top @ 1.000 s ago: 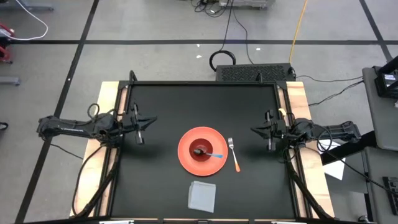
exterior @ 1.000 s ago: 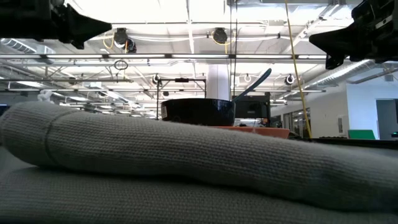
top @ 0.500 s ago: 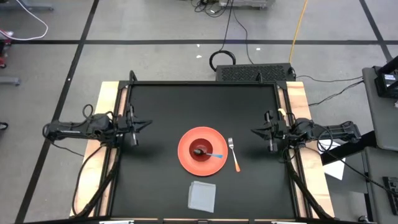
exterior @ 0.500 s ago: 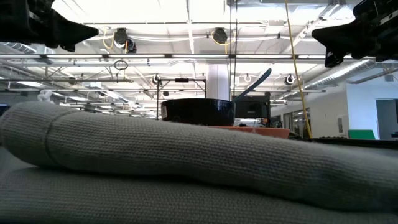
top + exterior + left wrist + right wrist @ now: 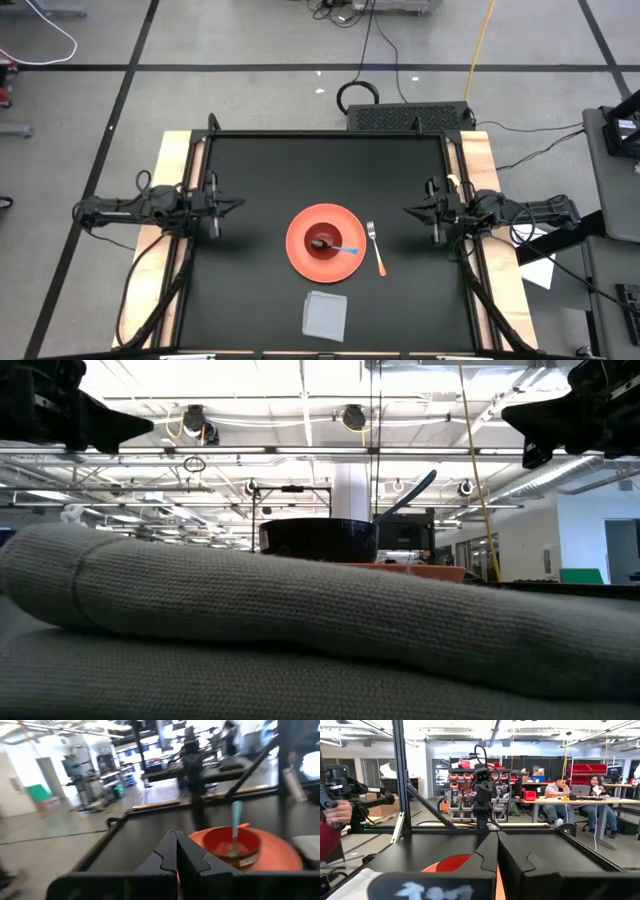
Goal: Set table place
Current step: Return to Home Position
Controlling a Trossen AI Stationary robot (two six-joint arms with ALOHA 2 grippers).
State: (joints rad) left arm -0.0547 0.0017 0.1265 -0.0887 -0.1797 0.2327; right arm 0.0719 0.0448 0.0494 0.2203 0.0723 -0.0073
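On the black table [image 5: 300, 165] lies an orange plate [image 5: 300, 258] with a dark red bowl [image 5: 322, 243] on it, and a blue-handled spoon [image 5: 345, 250] rests in the bowl. A fork with an orange handle [image 5: 375, 247] lies just right of the plate. A folded grey napkin [image 5: 325, 314] lies near the front edge and fills the foreground of the low view [image 5: 300, 630]. My left gripper [image 5: 232, 204] hovers shut and empty at the table's left edge. My right gripper [image 5: 410, 210] hovers shut and empty at the right edge. Each wrist view shows its own fingers closed together [image 5: 176, 852] [image 5: 497, 851].
Light wooden strips [image 5: 172, 160] flank the table. Cables and a black box [image 5: 410, 117] lie on the floor behind the far edge. In the right wrist view a person's hand [image 5: 337, 812] shows at one side, and people sit at a desk [image 5: 580, 787] in the room beyond.
My left gripper has drawn back toward the table's left edge, still shut and empty. The plate, bowl, fork and napkin have stayed in place.
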